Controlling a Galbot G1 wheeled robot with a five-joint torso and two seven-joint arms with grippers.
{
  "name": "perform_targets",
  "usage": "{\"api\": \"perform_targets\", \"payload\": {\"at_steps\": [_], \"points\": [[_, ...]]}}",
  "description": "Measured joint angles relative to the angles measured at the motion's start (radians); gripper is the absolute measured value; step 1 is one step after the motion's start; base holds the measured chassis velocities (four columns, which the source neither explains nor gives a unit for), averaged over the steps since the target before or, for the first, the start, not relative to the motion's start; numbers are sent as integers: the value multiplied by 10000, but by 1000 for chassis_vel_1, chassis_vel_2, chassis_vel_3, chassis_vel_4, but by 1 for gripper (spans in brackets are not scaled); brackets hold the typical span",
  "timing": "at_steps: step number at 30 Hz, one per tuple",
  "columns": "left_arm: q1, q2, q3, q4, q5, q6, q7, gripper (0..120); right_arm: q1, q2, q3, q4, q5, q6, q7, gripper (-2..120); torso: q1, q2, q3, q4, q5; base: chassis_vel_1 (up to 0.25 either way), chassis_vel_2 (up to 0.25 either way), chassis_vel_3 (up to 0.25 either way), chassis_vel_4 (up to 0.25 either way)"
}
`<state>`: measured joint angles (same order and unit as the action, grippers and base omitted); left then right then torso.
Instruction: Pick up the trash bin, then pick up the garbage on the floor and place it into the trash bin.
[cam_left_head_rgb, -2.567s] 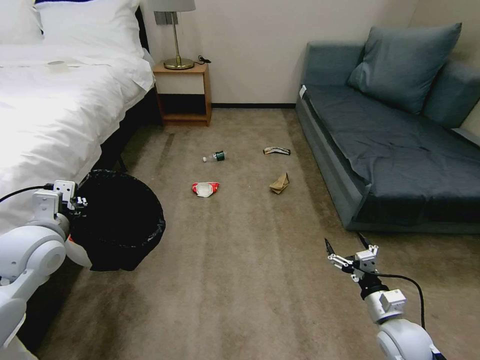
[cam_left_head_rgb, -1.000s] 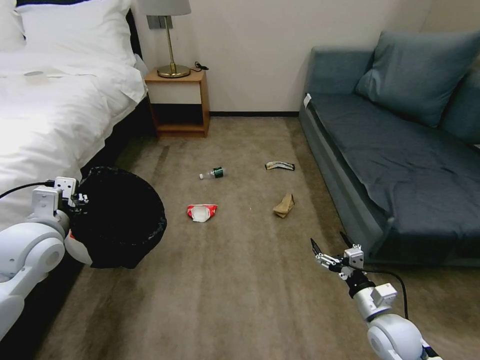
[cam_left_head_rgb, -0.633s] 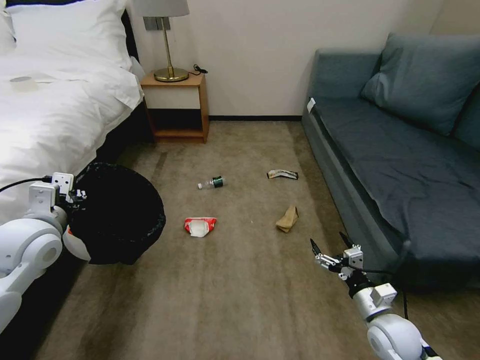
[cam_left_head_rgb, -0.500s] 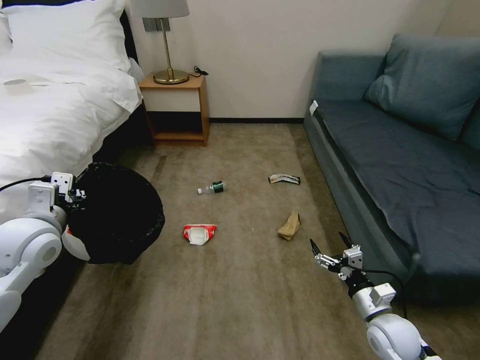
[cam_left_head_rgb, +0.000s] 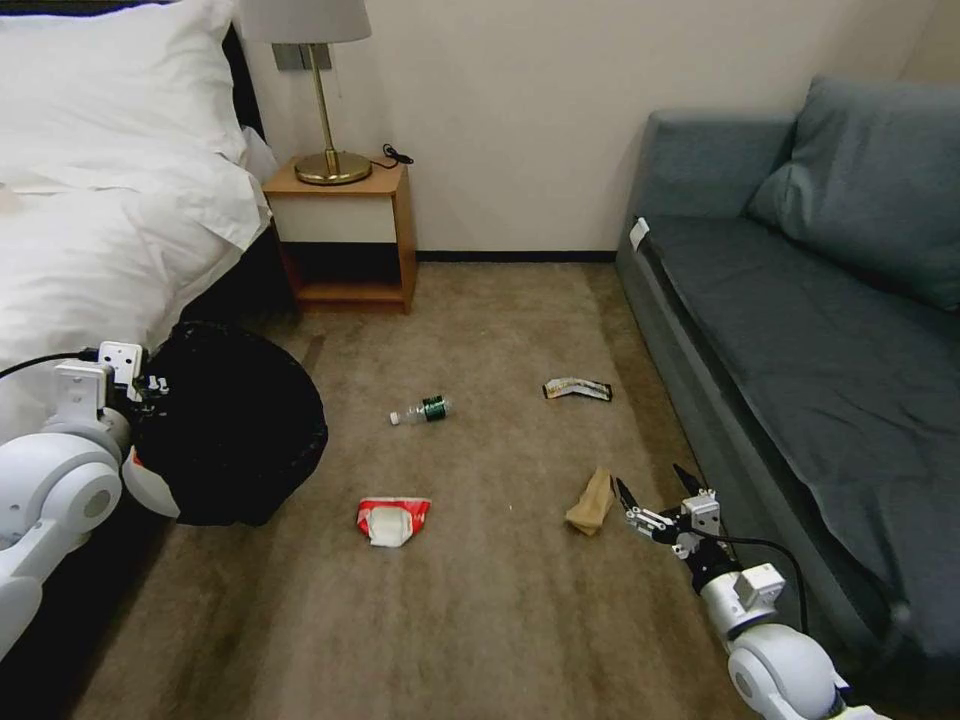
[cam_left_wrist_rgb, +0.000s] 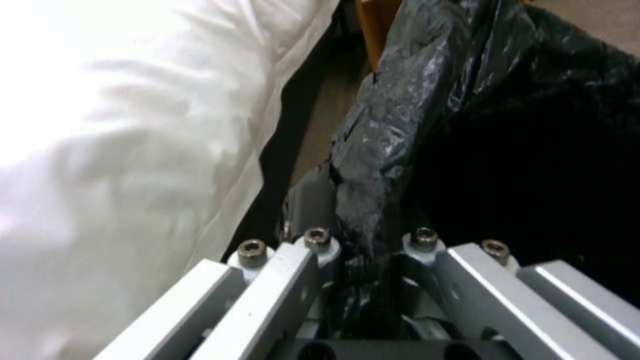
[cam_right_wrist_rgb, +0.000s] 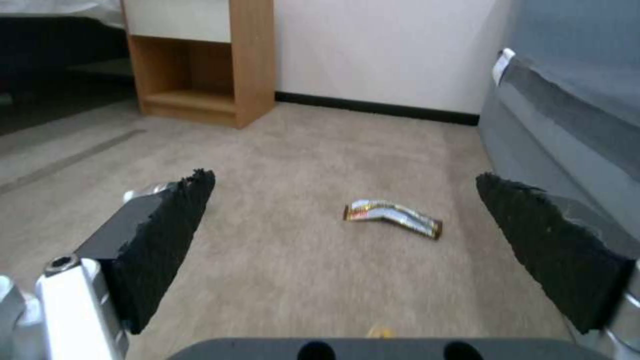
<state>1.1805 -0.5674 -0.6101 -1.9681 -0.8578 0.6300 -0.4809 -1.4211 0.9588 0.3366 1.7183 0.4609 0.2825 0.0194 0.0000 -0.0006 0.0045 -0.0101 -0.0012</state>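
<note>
The trash bin (cam_left_head_rgb: 232, 425), black bag draped over its rim, hangs at the left beside the bed. My left gripper (cam_left_head_rgb: 140, 392) is shut on its bagged rim (cam_left_wrist_rgb: 373, 200). On the floor (cam_left_head_rgb: 480, 600) lie the garbage pieces: crumpled brown paper (cam_left_head_rgb: 591, 503), a red-and-white packet (cam_left_head_rgb: 392, 519), a small clear bottle (cam_left_head_rgb: 422, 410) and a flat wrapper (cam_left_head_rgb: 577, 389) (cam_right_wrist_rgb: 392, 216). My right gripper (cam_left_head_rgb: 652, 490) (cam_right_wrist_rgb: 347, 250) is open, low over the carpet, just right of the brown paper.
A white bed (cam_left_head_rgb: 90, 250) lies along the left, a wooden nightstand (cam_left_head_rgb: 345, 235) with a brass lamp (cam_left_head_rgb: 320, 90) at the back wall. A blue-grey sofa (cam_left_head_rgb: 800, 330) runs down the right, close to my right arm. Carpet between them is open.
The camera has moved forward, so the litter lies nearer and lower in the head view. The brown paper is now right beside the open right gripper. The left gripper still holds the bin.
</note>
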Motion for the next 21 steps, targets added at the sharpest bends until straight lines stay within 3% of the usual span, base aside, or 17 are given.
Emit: {"api": "perform_targets", "payload": {"at_steps": [8, 21], "points": [[-74, 134, -20, 0, -141, -15, -7, 4, -3, 1, -107, -101, -396, -43, 186, 100, 2, 0, 4, -3, 1, -169, 180, 164, -164], [115, 280, -361, -161, -256, -29, 60, 4, 88, -257, -822, -22, -704, -703, 929, 100, 1, 0, -1, -2, 1, -1, 4, 3, -4]]}}
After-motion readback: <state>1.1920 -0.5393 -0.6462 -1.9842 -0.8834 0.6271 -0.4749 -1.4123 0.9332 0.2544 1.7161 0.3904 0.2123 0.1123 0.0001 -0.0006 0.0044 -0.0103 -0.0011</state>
